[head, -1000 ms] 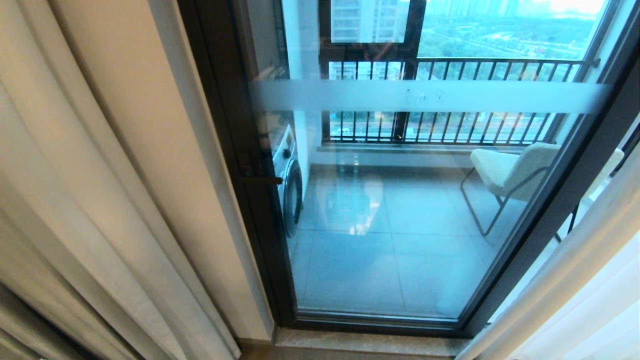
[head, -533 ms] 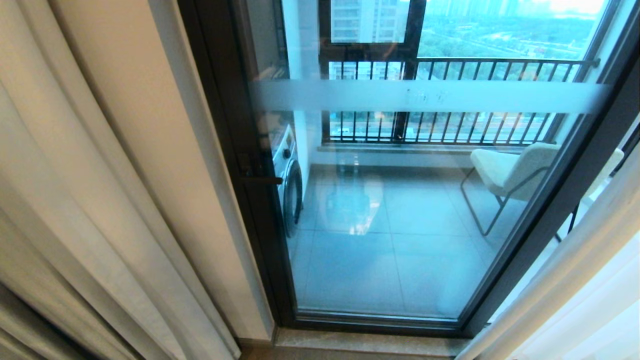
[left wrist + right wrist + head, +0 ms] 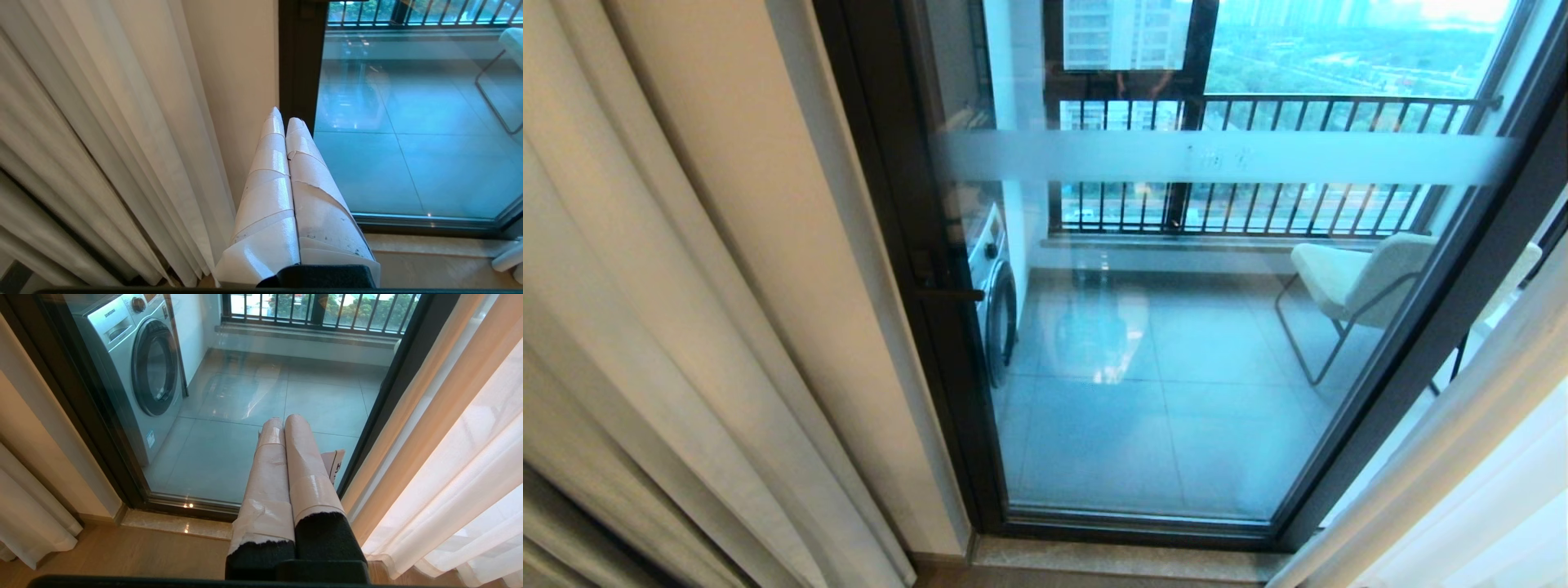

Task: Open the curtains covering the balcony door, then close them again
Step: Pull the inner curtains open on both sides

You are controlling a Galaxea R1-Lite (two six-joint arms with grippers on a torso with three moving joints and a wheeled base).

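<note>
The head view shows the balcony door (image 3: 1176,327) uncovered at centre, curtains (image 3: 670,327) bunched at both frame edges, no arms. Only the wrist views show the left gripper (image 3: 284,119) and right gripper (image 3: 284,418), both closed and empty; a washing machine (image 3: 135,367) sits upper left.

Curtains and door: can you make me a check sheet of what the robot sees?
Surface: wooden floor and stone sill at the door.
Job's things: curtains pulled to both sides; balcony door uncovered, shut.
Clutter: nothing seen.
Hands: left hand shut, empty, beside the left curtain; right hand shut, empty, facing the glass.
Cables: nothing seen.
Surroundings: washing machine, chair, railing on the balcony.
</note>
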